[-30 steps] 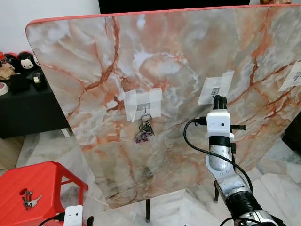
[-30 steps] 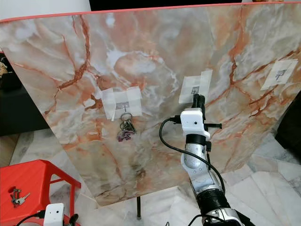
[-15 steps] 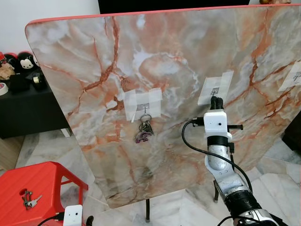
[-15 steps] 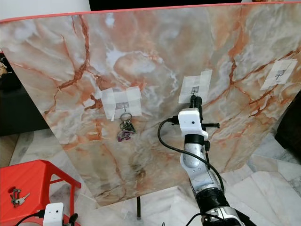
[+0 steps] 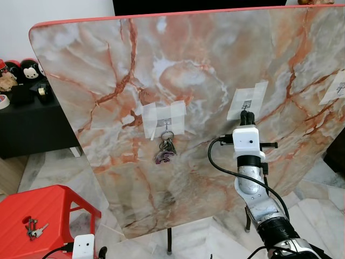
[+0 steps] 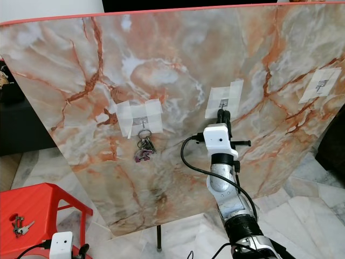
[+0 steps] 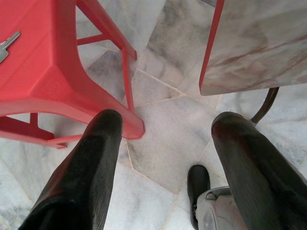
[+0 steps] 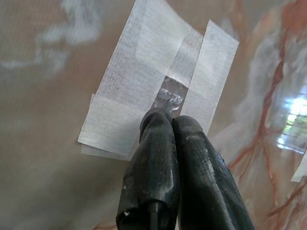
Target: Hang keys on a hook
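A tall marble-patterned board point(image 5: 188, 65) stands upright with taped hooks on it. The left hook point(image 5: 166, 125) carries a bunch of keys point(image 5: 166, 150). My right gripper point(image 5: 247, 114) is raised to the middle hook point(image 8: 169, 96), and its fingertips point(image 8: 163, 120) are pressed shut just below the hook's metal. No key shows between them. Another bunch of keys point(image 5: 33, 227) lies on the red stool point(image 5: 48, 208) at lower left. My left gripper point(image 7: 168, 120) hangs low and open above the floor beside that stool.
A third taped hook point(image 6: 321, 84) sits at the board's right edge. The board stands on a thin dark leg point(image 5: 169, 242) over marble floor tiles. A black cabinet point(image 5: 32, 121) with small figurines is at the far left.
My right gripper has shifted slightly to the left and settled right under the middle hook. The left arm and the keys have not moved.
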Motion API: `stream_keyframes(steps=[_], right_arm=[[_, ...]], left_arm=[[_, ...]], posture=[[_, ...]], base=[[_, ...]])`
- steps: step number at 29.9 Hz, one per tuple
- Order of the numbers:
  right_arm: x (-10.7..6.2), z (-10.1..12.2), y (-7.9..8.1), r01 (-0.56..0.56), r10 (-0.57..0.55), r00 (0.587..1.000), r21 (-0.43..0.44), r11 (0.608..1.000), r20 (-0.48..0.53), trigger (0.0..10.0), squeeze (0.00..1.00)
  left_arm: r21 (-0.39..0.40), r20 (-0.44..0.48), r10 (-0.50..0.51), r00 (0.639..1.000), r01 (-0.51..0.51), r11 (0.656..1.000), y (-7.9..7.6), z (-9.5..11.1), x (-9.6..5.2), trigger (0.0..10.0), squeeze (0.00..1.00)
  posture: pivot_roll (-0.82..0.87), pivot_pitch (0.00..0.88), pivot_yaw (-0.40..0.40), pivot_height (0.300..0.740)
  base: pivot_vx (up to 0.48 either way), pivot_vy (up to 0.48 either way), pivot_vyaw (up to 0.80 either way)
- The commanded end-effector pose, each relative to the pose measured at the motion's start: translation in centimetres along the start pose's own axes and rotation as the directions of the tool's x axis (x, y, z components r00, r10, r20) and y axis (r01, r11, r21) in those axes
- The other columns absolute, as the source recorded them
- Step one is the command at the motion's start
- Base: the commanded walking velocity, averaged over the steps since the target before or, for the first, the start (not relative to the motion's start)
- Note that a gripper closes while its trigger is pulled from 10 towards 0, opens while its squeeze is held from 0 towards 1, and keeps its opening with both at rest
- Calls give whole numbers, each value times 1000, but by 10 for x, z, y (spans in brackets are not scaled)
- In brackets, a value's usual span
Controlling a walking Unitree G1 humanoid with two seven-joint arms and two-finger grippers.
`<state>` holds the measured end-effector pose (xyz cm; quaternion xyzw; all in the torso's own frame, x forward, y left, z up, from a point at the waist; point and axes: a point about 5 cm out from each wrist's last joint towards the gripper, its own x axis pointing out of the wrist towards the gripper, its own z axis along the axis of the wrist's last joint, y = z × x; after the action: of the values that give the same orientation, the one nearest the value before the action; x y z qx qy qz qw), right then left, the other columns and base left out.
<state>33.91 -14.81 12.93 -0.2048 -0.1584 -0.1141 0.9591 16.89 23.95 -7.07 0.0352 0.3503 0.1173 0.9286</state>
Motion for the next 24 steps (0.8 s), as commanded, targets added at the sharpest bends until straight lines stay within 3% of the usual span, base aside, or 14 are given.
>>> stream_keyframes(steps=[1, 24], right_arm=[[4, 2, 1, -7, 7, 1000, 3, 1000, -3, 10000, 0], [4, 0, 8, -57, 57, 998, 9, 998, -23, 10000, 0]], left_arm=[[9, -14, 6, 1000, -5, 1000, 3, -2, -1, 10000, 0], [10, -7, 2, 1000, -2, 1000, 2, -1, 0, 10000, 0]], posture=[[33, 23, -30, 740], [34, 26, -29, 740]], base=[[0, 0, 0], [0, 0, 0]])
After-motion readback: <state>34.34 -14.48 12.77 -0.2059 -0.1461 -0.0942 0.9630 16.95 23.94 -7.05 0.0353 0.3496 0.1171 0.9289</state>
